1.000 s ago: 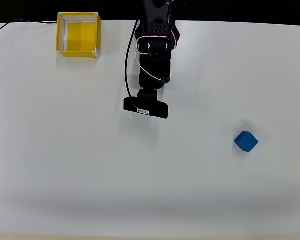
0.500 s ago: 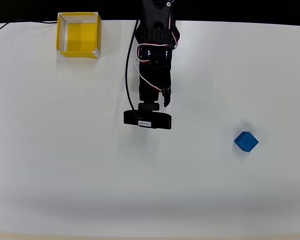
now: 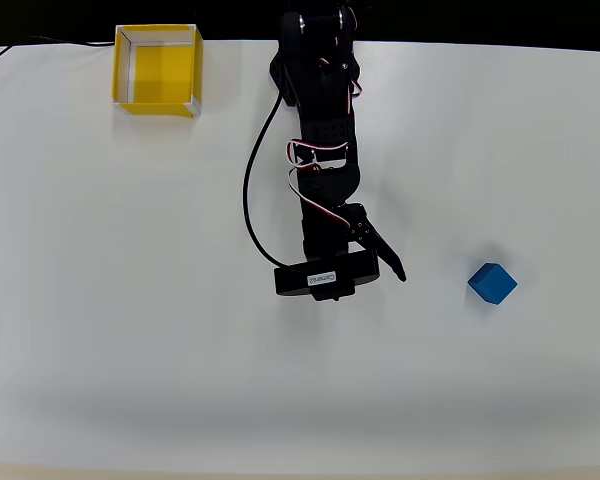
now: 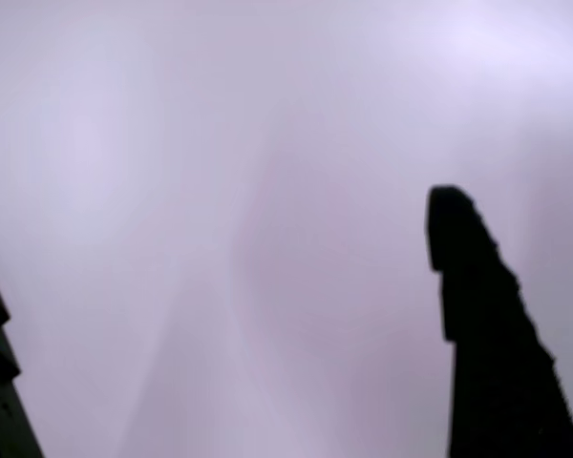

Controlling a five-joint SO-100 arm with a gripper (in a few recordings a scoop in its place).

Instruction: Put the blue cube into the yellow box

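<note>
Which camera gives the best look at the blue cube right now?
The overhead view: the blue cube sits whole and sharp on the white table, right of the hand. The wrist view gives blurred table and two dark fingers, nothing of the cube.

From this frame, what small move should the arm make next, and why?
Probably swing the tool further right in the overhead view, toward the blue cube. The tool is open, holds nothing and sits well left of the cube, with bare table between them. The yellow box lies far away at top left.

Black arm stretched over the table, gripper fingers spread wide
</note>
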